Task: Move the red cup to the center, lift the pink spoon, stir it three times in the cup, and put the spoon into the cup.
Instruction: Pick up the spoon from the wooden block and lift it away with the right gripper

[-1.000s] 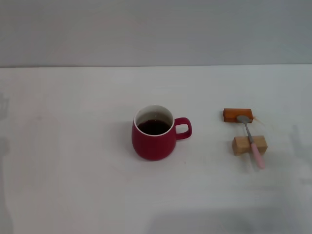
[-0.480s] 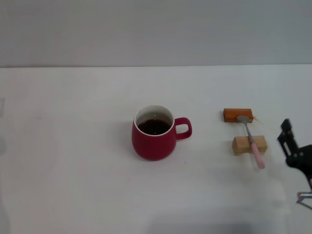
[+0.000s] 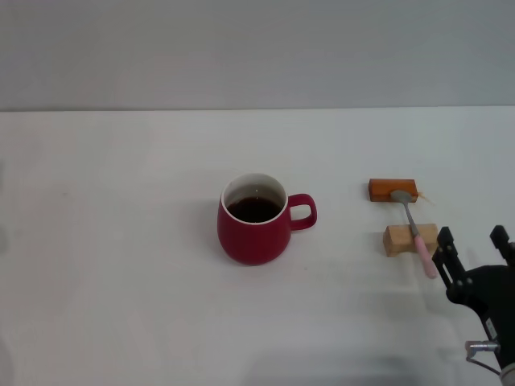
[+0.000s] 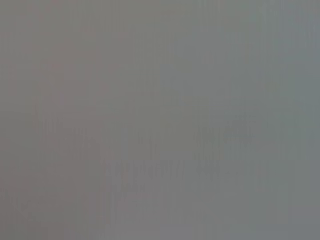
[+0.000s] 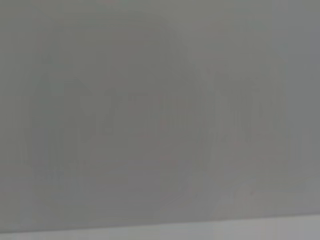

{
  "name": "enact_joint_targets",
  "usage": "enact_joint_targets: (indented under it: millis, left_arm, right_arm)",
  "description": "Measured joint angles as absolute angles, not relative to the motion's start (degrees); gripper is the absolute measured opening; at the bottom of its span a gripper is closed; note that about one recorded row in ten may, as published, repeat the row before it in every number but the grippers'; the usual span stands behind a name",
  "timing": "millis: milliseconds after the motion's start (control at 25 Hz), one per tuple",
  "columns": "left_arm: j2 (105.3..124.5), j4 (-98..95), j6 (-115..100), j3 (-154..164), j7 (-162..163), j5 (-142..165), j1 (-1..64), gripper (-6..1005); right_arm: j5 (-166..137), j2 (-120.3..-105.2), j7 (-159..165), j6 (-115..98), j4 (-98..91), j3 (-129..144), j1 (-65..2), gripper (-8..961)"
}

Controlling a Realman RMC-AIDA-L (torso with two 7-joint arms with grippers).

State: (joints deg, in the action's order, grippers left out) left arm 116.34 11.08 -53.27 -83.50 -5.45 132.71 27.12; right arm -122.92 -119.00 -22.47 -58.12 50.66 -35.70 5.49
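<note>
The red cup [image 3: 254, 219] stands upright near the middle of the white table [image 3: 121, 241], holding dark liquid, its handle toward the right. The pink spoon [image 3: 414, 232] lies across two wooden blocks at the right, its metal bowl on the far block and its pink handle pointing toward the front. My right gripper [image 3: 472, 244] is open and empty, at the front right, just right of the spoon's handle end. My left gripper is out of view. The left wrist view shows only plain grey, the right one grey with a white strip along the bottom.
An orange-brown wooden block [image 3: 392, 190] and a pale wooden block [image 3: 409, 240] carry the spoon. The table's far edge meets a grey wall.
My right gripper has come in from the right edge and moved left and down, now close beside the spoon's handle. The cup and spoon have not moved.
</note>
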Motion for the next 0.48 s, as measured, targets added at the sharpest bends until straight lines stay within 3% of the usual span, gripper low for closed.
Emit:
enact_joint_targets:
  millis: [480]
  left_arm:
    - [116.07, 11.1, -53.5, -83.5, -5.4, 132.8, 27.0, 829]
  right_arm:
    - [-122.2, -119.04, -22.3, -54.4, 48.4, -33.3, 3.1, 714]
